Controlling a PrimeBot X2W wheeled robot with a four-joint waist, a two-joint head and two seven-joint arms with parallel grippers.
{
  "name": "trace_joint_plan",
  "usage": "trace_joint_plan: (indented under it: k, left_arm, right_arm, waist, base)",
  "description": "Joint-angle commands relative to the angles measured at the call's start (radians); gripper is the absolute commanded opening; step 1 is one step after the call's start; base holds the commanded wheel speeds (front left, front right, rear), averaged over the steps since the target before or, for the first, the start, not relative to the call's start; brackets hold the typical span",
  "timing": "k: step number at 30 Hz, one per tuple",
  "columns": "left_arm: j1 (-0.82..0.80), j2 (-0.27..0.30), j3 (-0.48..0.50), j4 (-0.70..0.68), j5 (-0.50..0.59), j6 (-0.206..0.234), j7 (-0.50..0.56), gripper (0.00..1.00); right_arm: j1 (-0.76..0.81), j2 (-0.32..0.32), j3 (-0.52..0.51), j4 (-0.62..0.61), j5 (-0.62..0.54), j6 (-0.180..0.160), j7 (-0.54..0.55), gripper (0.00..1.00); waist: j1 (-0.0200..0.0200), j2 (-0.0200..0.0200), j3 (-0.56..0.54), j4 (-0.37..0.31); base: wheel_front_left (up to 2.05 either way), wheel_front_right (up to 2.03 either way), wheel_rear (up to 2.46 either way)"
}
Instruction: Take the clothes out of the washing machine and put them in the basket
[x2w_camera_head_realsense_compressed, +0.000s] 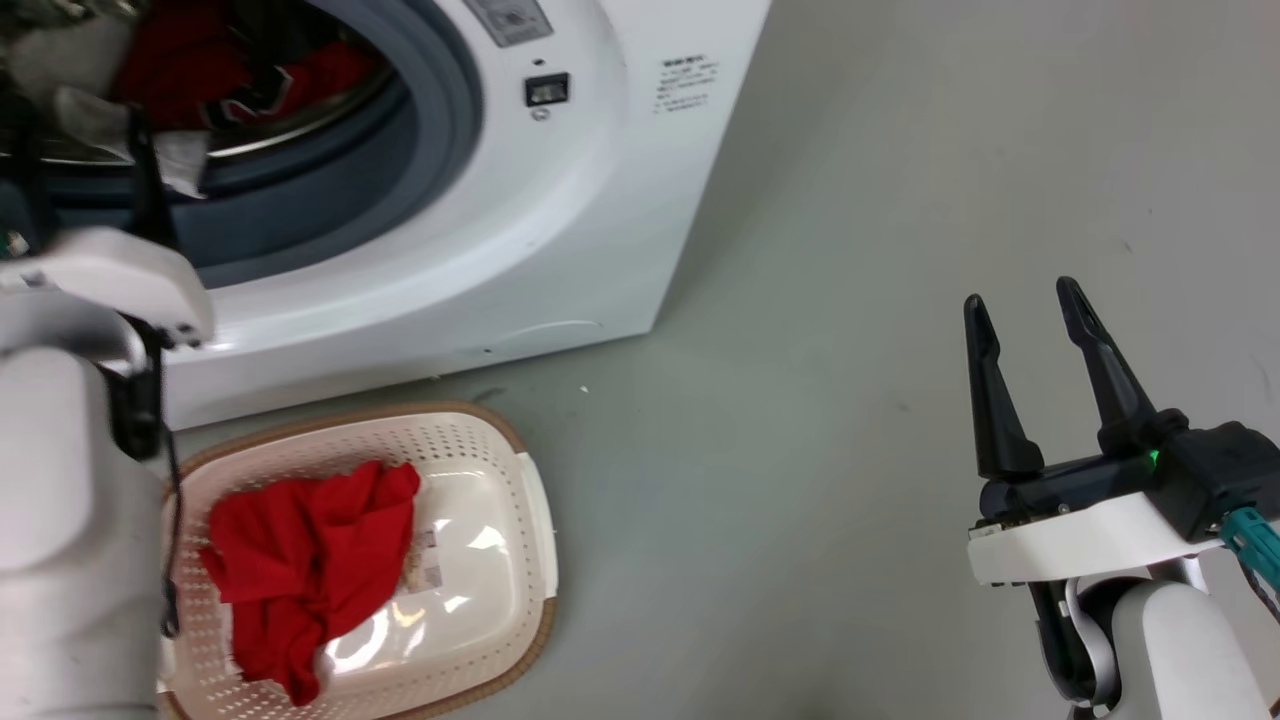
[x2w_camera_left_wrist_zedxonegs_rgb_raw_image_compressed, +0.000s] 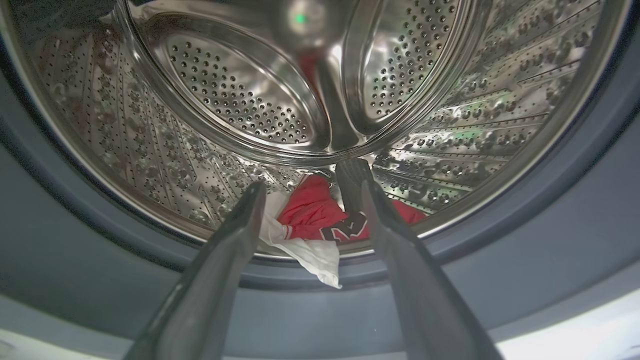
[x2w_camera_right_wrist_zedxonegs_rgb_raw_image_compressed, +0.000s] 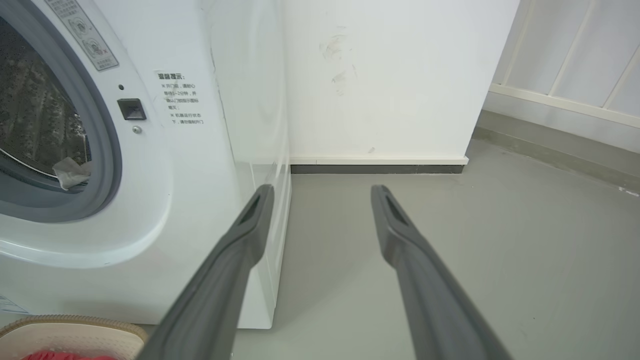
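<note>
One of the two garments is already in the basket (x2w_camera_head_realsense_compressed: 530, 520): the plain red garment (x2w_camera_head_realsense_compressed: 300, 570) lies crumpled on the left of its cream floor, partly over a paper label (x2w_camera_head_realsense_compressed: 425, 565). The basket sits on the grey floor (x2w_camera_head_realsense_compressed: 850, 300) just in front of the washing machine (x2w_camera_head_realsense_compressed: 600, 200) and holds nothing else.

So the task looks about half done. The patterned garment (x2w_camera_left_wrist_zedxonegs_rgb_raw_image_compressed: 320, 220), red with white panels and dark marks, is inside the steel drum (x2w_camera_left_wrist_zedxonegs_rgb_raw_image_compressed: 240, 100), low at its front. One white corner (x2w_camera_left_wrist_zedxonegs_rgb_raw_image_compressed: 315, 260) hangs out over the drum lip onto the grey rubber seal (x2w_camera_left_wrist_zedxonegs_rgb_raw_image_compressed: 100, 240).

The left gripper (x2w_camera_left_wrist_zedxonegs_rgb_raw_image_compressed: 306, 175) is at the porthole, pointing into the drum. Its fingers are spread apart and grasp nothing; the patterned garment lies just beyond their tips.

The right gripper (x2w_camera_head_realsense_compressed: 1022, 292) hangs over bare floor, well apart from the machine and basket, fingers spread and empty.

What is left, by my reading: close on the patterned garment, lift it out and drop it in the basket.
</note>
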Motion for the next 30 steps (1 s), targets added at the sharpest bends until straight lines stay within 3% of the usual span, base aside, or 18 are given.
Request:
trace_joint_plan:
  k: [1, 10, 19, 30]
  left_arm:
    - [-0.033, 0.023, -0.003, 0.013, 0.007, -0.007, 0.022, 1.00]
    - [-0.226, 0.175, -0.026, 0.095, 0.045, -0.045, 0.188, 1.00]
    - [-0.404, 0.271, -0.118, 0.088, 0.124, -0.076, 0.409, 1.00]
    - [-0.572, 0.438, -0.199, 0.076, 0.150, -0.111, 0.681, 1.00]
  right_arm:
    - [-0.016, 0.000, 0.003, 0.006, 0.013, -0.001, -0.010, 1.00]
    - [-0.059, 0.000, 0.040, 0.063, 0.055, -0.001, -0.045, 1.00]
    - [-0.103, 0.000, 0.086, 0.102, 0.096, -0.001, -0.061, 1.00]
    - [-0.148, 0.001, 0.127, 0.090, 0.153, -0.001, -0.061, 1.00]
  waist:
    - [0.0001, 0.0000, 0.043, -0.040]
    - [0.0001, 0.0000, 0.145, -0.129]
    - [0.0001, 0.0000, 0.236, -0.193]
    - [0.0001, 0.0000, 0.346, -0.258]
  base:
    - [0.00, 0.00, 0.00]
    - [0.00, 0.00, 0.00]
    - [0.00, 0.00, 0.00]
    - [0.00, 0.00, 0.00]
